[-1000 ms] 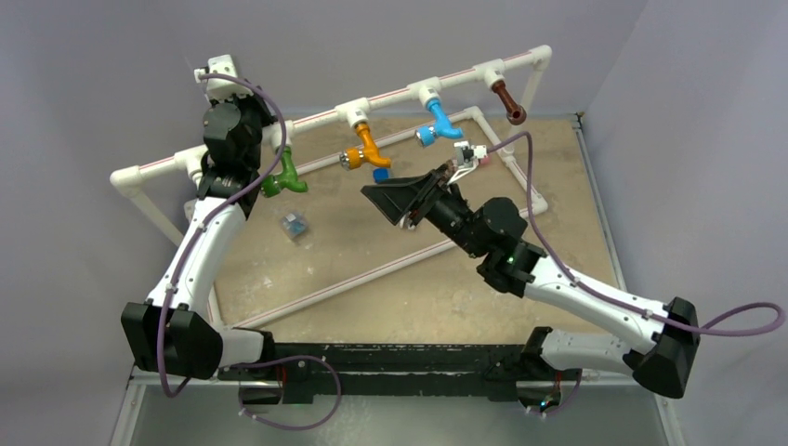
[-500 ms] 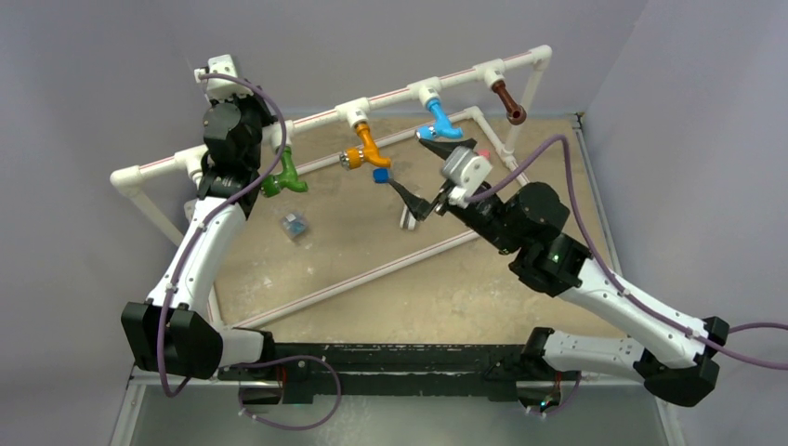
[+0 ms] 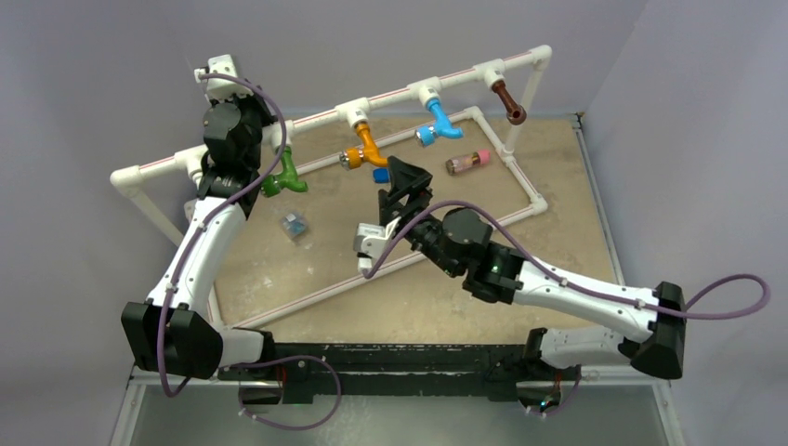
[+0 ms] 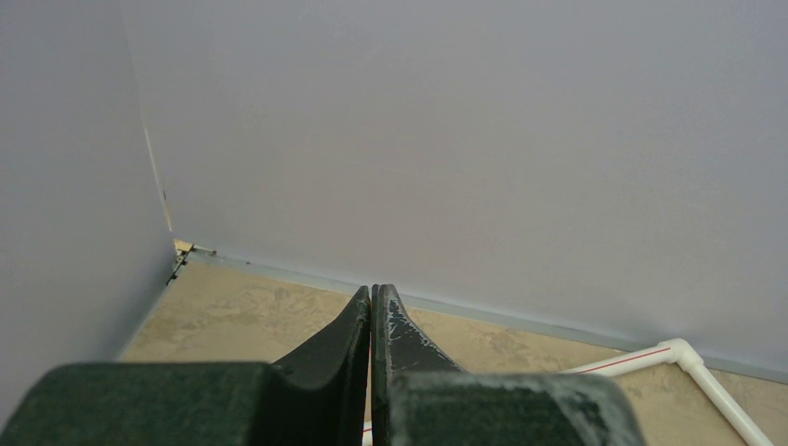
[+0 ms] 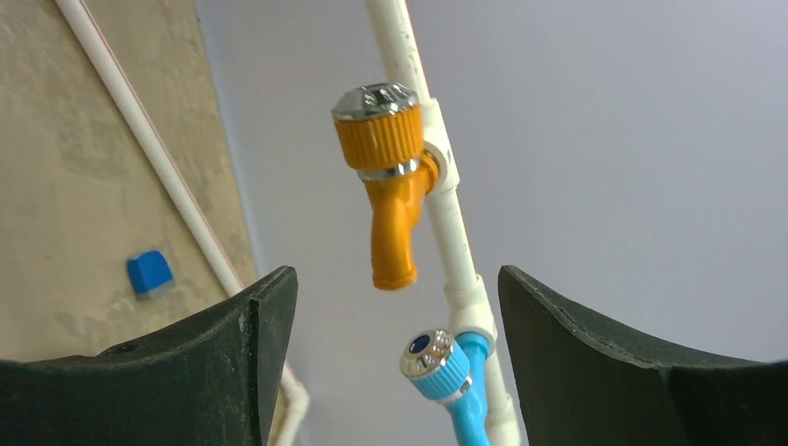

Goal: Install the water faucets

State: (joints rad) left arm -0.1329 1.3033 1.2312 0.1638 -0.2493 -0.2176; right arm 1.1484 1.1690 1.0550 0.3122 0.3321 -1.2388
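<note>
Four water faucets hang from the white pipe rail (image 3: 321, 118): green (image 3: 283, 178), orange (image 3: 365, 149), blue (image 3: 439, 125) and brown (image 3: 509, 102). My right gripper (image 3: 406, 183) is open and empty, just near-right of the orange faucet and apart from it. In the right wrist view the orange faucet (image 5: 390, 186) and the blue faucet (image 5: 446, 372) show between its spread fingers (image 5: 398, 307). My left gripper (image 4: 372, 295) is shut and empty, held high at the rail's left end, facing the back wall.
A small clear cylinder with a pink end (image 3: 467, 162) lies on the board right of the blue faucet. A blue cap (image 3: 381, 174) lies under the orange faucet. A small bluish piece (image 3: 295, 224) lies below the green faucet. A white pipe frame (image 3: 520, 181) borders the board.
My right arm rolled over, keeping its open gripper near the orange faucet. The pink-ended cylinder is now uncovered. The left arm has not moved.
</note>
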